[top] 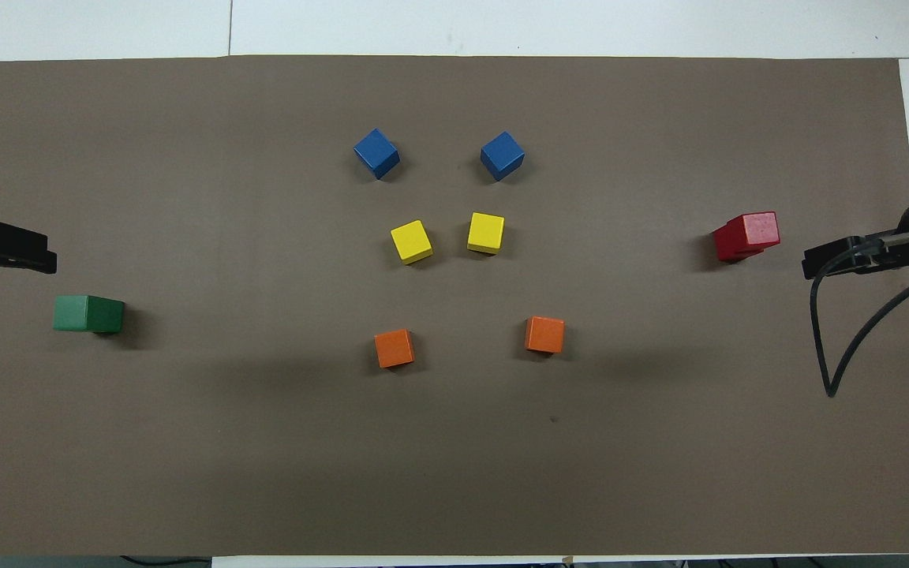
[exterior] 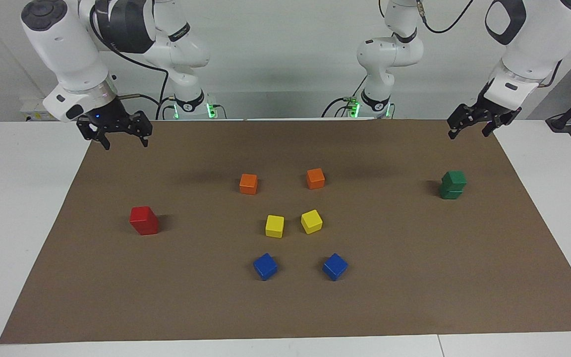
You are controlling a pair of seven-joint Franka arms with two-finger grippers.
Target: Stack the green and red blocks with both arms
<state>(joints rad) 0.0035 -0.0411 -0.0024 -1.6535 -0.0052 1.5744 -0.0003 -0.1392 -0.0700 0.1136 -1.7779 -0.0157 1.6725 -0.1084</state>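
Note:
Two green blocks stand stacked [exterior: 453, 184] at the left arm's end of the mat, the upper one slightly skewed; from above they show as one green block [top: 87, 313]. Two red blocks stand stacked [exterior: 143, 220] at the right arm's end, the top red cube [top: 754, 229] offset on the lower one. My left gripper [exterior: 469, 133] [top: 5, 248] hangs open and empty over the mat's edge by the green stack. My right gripper [exterior: 125, 143] [top: 849, 259] hangs open and empty over the mat's edge by the red stack. Neither gripper touches a block.
On the brown mat [exterior: 414, 277], in the middle, sit two orange cubes [exterior: 248, 183] [exterior: 315, 178], two yellow cubes [exterior: 274, 225] [exterior: 311, 221] and two blue cubes [exterior: 265, 266] [exterior: 335, 266]. White table [exterior: 18, 198] surrounds the mat. A black cable [top: 833, 371] hangs from the right arm.

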